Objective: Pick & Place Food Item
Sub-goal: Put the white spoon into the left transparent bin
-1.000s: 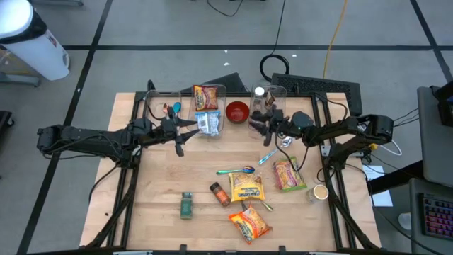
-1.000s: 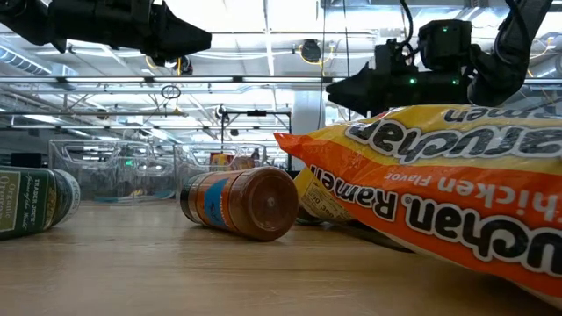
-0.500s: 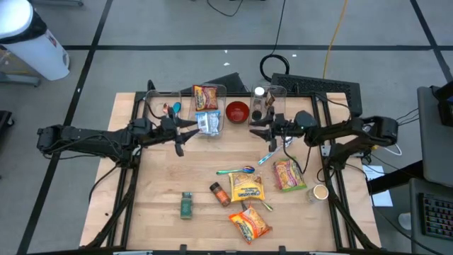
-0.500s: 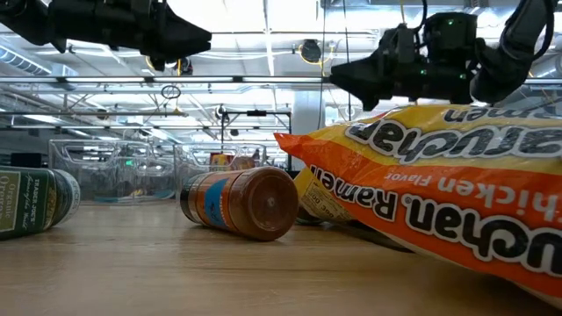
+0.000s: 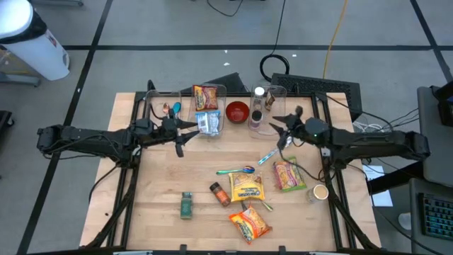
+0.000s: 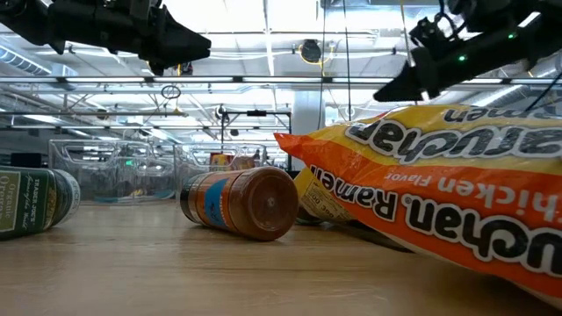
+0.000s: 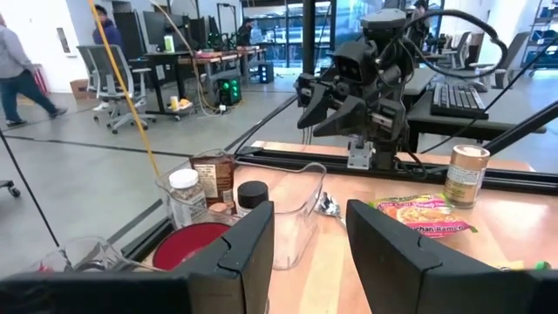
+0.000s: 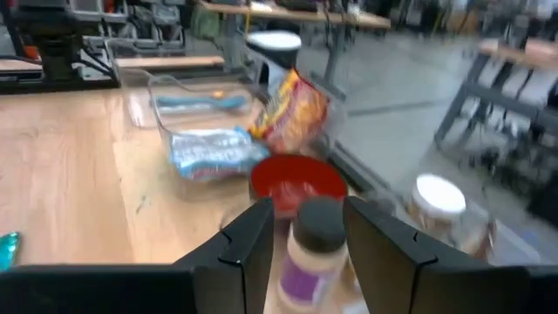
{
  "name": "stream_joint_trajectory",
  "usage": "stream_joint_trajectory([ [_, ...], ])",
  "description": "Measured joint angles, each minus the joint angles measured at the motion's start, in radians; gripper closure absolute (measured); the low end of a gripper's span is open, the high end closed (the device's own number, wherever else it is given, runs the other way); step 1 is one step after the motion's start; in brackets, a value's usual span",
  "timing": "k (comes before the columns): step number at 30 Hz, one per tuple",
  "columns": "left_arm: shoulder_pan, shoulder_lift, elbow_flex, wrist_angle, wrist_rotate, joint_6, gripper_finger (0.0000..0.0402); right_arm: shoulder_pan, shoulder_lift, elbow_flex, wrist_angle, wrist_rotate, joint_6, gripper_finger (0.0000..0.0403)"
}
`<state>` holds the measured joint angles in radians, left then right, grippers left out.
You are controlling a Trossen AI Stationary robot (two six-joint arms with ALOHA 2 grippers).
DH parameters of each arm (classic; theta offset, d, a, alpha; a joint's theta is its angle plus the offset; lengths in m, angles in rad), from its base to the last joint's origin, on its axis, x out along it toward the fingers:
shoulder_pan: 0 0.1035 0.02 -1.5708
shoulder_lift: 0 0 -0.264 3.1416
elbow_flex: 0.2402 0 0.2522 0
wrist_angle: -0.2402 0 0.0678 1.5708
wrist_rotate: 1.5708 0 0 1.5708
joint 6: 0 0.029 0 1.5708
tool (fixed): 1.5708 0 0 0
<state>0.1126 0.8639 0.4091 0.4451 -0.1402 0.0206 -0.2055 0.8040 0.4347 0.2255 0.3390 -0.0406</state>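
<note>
Tabletop upper centre: right gripper (image 5: 287, 122) has swung back from the clear bin (image 5: 263, 120), jaws narrow and empty, left gripper (image 5: 185, 132) idle likewise; ramen packet (image 5: 288, 174) unpicked right of centre.

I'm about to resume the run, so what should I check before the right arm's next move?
1. Right gripper empty: ok, nothing shows between its fingers.
2. Right gripper open: ok.
3. Jars sit in the clear bin by it: ok.
4. Ramen packet free on the table: ok.
5. Left gripper parked clear, beside the blue packet: ok.
6. Spoon clear of the packet: ok.
</note>
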Motion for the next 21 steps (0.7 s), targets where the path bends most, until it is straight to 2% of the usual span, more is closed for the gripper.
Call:
stream_joint_trajectory([
  [5, 0.000, 0.000, 0.000, 0.000, 0.000, -0.007, 0.0249, -0.024, -0.100, 0.001, -0.242, -0.002, 0.097, 0.0273],
  [9, 0.000, 0.000, 0.000, 0.000, 0.000, -0.012, 0.0249, -0.061, -0.146, 0.043, -0.551, -0.028, 0.198, 0.0273],
  [11, 0.000, 0.000, 0.000, 0.000, 0.000, -0.012, 0.0249, -0.083, -0.157, 0.060, -0.652, -0.053, 0.227, 0.0273],
  [16, 0.000, 0.000, 0.000, 0.001, 0.000, -0.008, 0.0249, -0.147, -0.161, 0.066, -0.721, -0.066, 0.239, 0.0273],
  [21, 0.000, 0.000, 0.000, 0.001, 0.000, -0.007, 0.0249, -0.270, -0.147, 0.066, -0.768, -0.202, 0.241, 0.0273],
])
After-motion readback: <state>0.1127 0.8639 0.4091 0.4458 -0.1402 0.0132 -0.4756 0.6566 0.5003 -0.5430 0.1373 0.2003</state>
